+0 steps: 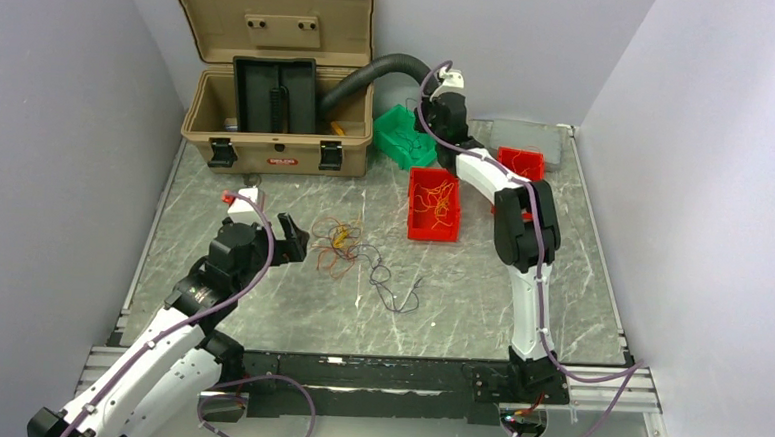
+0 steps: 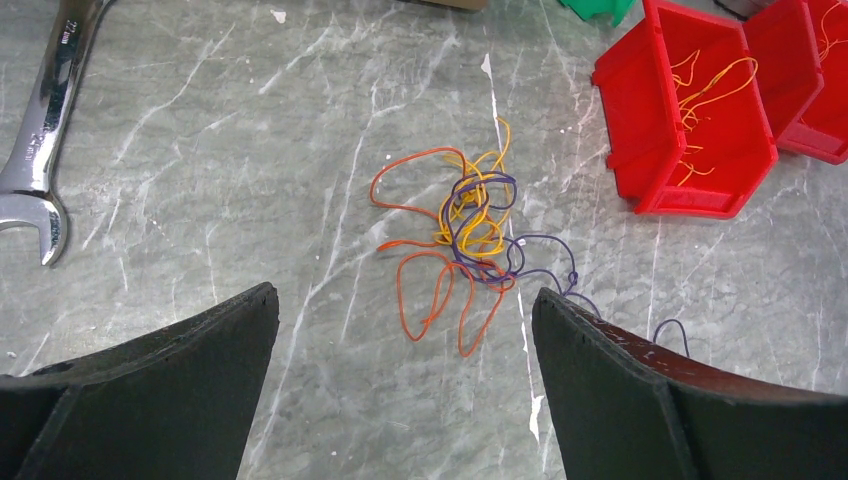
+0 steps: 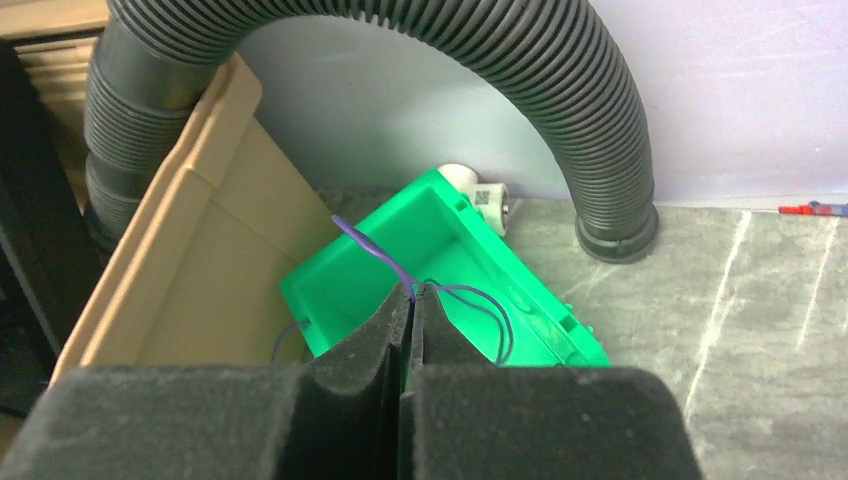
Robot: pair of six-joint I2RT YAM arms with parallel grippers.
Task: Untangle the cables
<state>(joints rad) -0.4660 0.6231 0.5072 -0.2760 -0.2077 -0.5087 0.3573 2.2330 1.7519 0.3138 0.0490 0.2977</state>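
Observation:
A tangle of thin orange, yellow and purple cables [image 2: 462, 228] lies on the marble table, seen from above at mid-table [image 1: 340, 242]. A dark strand [image 1: 392, 289] trails off to its right. My left gripper [image 2: 405, 300] hovers just short of the tangle, jaws wide open and holding nothing; in the top view it [image 1: 296, 240] sits to the left of the pile. My right gripper [image 3: 412, 292] is shut on a thin purple cable [image 3: 368, 243] above the green bin [image 3: 455, 228]. One end of that cable sticks up from the fingertips, and the rest hangs down toward the bin. In the top view this gripper [image 1: 427, 120] is at the back.
A tan toolbox [image 1: 275, 82] stands open at the back left, with a black corrugated hose [image 1: 376, 73] arching out of it. Two red bins [image 1: 433, 205] [image 1: 520, 162] hold loose wires. A wrench [image 2: 42, 140] lies left of the tangle.

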